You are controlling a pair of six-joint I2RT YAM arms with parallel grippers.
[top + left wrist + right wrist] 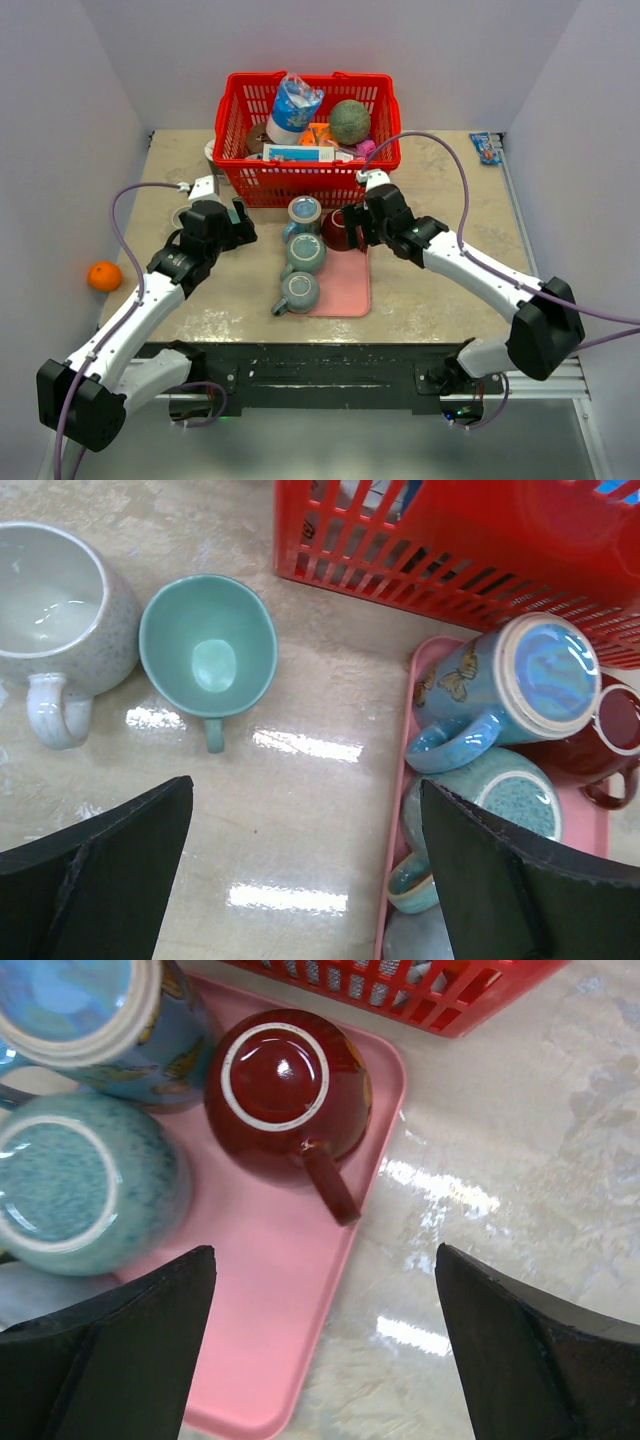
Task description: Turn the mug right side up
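Beige counter carrying a red basket and, just in front of it, a pink tray. A white speckled mug and a mint green mug are seen upright off the tray; that much is judged done. The dark red mug is shown base up on the tray, as are the blue mug and teal mug beside it. The left fingers and right fingers are spread wide, nothing held.

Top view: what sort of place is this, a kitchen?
Probably a robot test bench, not a kitchen: a left arm and right arm bolted to a table boxed in by plain walls, with a red basket and a pink tray of mugs laid out.
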